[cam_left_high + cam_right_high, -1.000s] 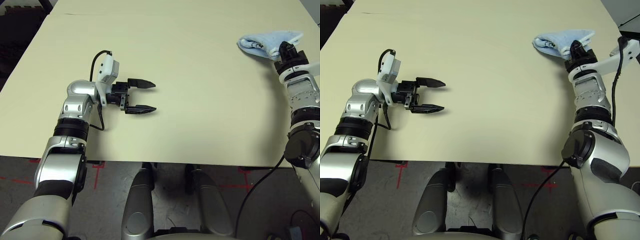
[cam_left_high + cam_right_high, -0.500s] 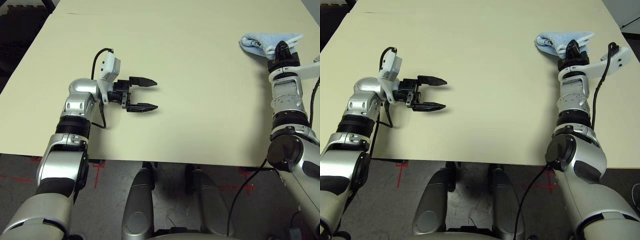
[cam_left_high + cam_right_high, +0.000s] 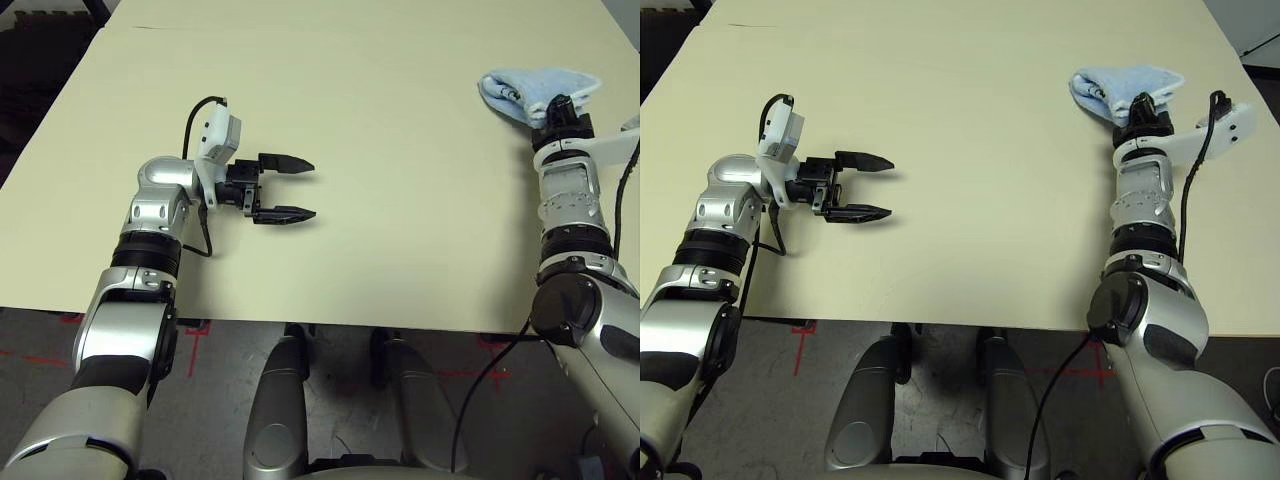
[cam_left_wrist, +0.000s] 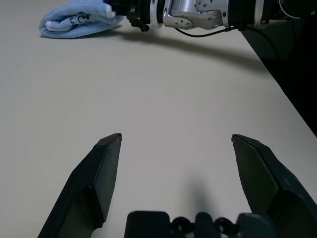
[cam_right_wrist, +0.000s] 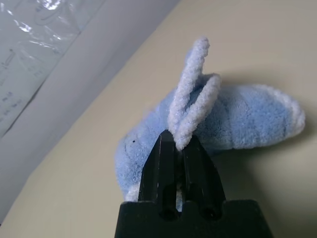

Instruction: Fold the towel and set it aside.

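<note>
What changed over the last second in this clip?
The right arm swung in toward the table's middle; its claw stays shut on the towel at the far right corner, pinching its white edging. The left claw hangs open as before.

The towel (image 3: 535, 88) is a small light-blue terry cloth, folded into a thick, rounded bundle that lies on the far right part of the cream worktop (image 3: 380, 150), near its right edge. Its pile looks soft and ribbed, and the folded layers curve over one another so that the bundle reads as a plump oblong with rounded ends. A white stitched edging runs along its hems, and small black handwritten marks show at the end facing the middle of the worktop. One edged fold stands up from the bundle as a doubled loop, pinched between the closed fingers of the right claw (image 5: 179, 148).
</note>
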